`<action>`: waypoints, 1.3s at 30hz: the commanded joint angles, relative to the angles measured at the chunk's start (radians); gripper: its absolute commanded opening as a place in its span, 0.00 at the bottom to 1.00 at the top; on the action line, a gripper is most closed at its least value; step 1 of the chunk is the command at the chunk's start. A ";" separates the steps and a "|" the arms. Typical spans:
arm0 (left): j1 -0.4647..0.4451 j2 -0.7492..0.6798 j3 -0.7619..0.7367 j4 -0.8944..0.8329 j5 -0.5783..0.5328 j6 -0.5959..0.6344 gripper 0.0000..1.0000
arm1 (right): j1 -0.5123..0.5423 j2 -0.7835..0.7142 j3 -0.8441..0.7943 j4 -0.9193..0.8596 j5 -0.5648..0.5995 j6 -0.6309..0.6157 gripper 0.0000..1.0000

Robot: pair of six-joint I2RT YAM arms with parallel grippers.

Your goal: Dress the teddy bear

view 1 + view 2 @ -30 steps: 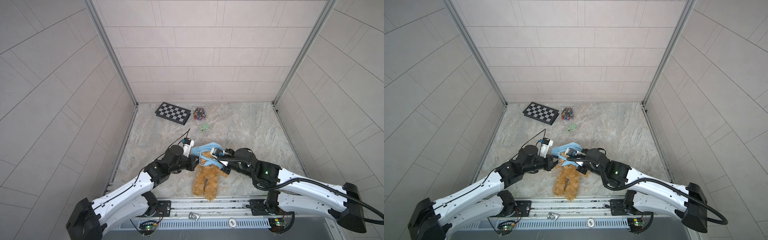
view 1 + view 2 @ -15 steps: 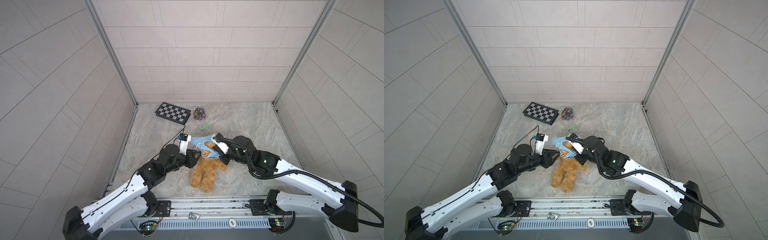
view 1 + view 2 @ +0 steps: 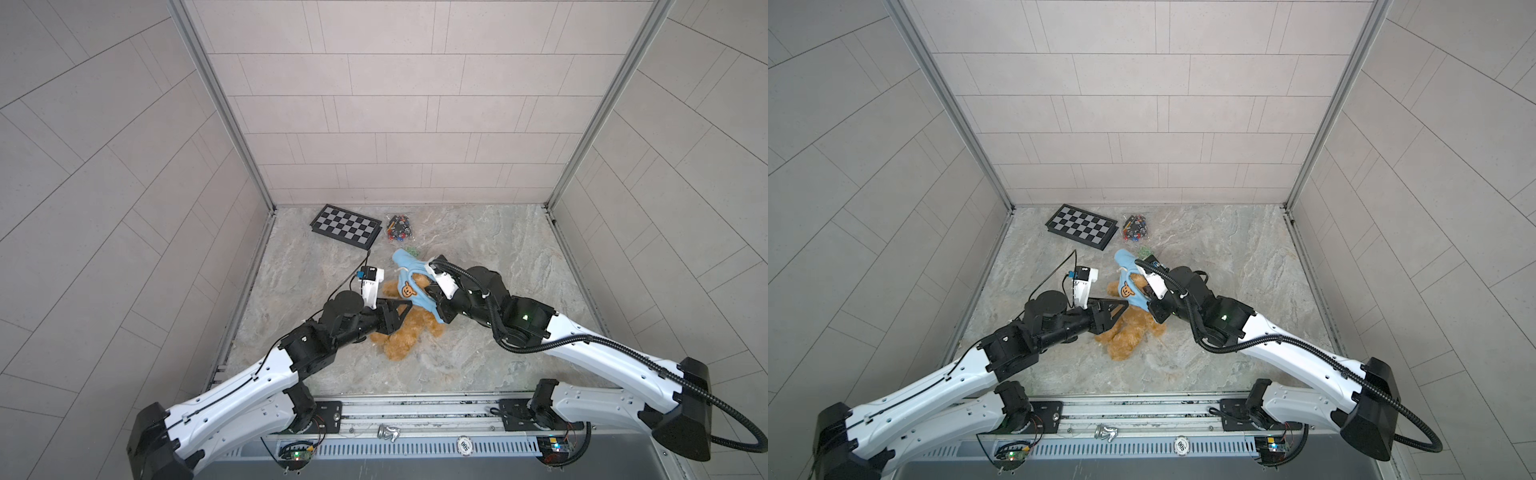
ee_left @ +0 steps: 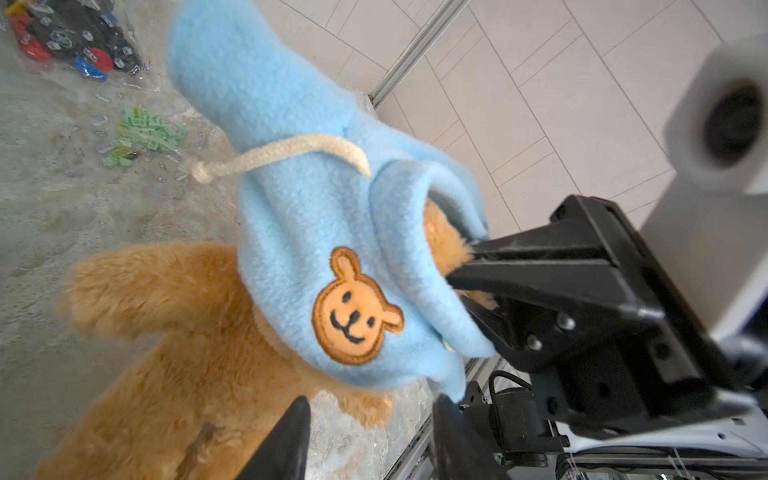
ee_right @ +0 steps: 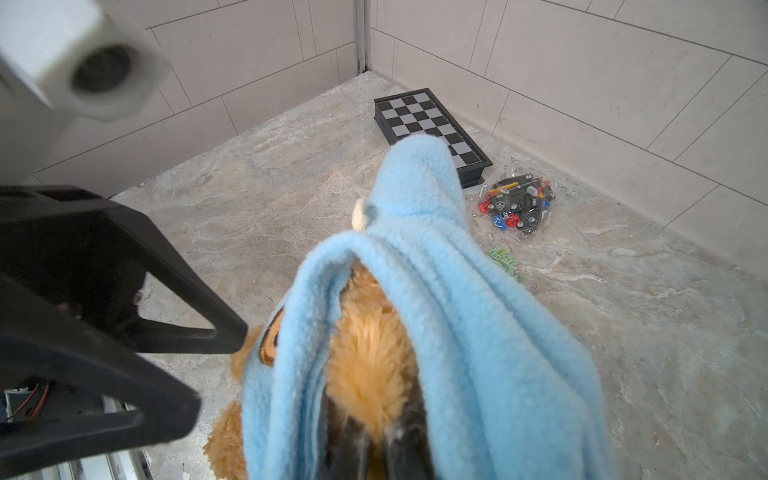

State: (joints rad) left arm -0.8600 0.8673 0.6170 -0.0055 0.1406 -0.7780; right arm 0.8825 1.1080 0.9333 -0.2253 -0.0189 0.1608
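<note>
1. First, the teddy bear (image 3: 409,332) lies on the marbled floor (image 3: 457,374) between the two arms. Its legs point toward the base rail, and its head is covered by the light blue hoodie (image 3: 409,266).
2. The left gripper (image 4: 370,428) hovers just over the bear's body, fingers parted with nothing between them.
3. The right gripper (image 4: 463,299) is clamped on the bear's fur inside the hoodie's opening, with the fabric over the bear's head.
4. Farther back lie green pieces (image 3: 412,250), then a bag of small parts (image 3: 399,227) and a chessboard (image 3: 345,227) near the back wall.
</note>
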 commanded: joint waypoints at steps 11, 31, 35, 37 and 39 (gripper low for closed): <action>-0.004 0.091 0.011 0.176 0.009 -0.093 0.33 | 0.004 -0.015 -0.039 0.115 -0.026 0.089 0.00; -0.063 0.035 -0.069 -0.036 0.092 -0.066 0.02 | 0.004 -0.039 -0.100 0.104 0.084 0.118 0.00; -0.064 0.041 -0.114 -0.081 0.123 -0.040 0.07 | -0.002 -0.071 -0.119 0.098 0.112 0.135 0.00; -0.063 0.047 -0.135 -0.106 0.114 -0.025 0.06 | -0.003 -0.079 -0.123 0.106 0.107 0.134 0.00; -0.061 0.057 -0.153 -0.107 0.102 -0.012 0.04 | -0.002 -0.091 -0.132 0.125 0.092 0.138 0.00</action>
State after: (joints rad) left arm -0.9131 0.9134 0.5144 0.0193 0.2199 -0.8322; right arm 0.8986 1.0687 0.7898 -0.1802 -0.0189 0.2707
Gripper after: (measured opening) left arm 0.061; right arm 0.077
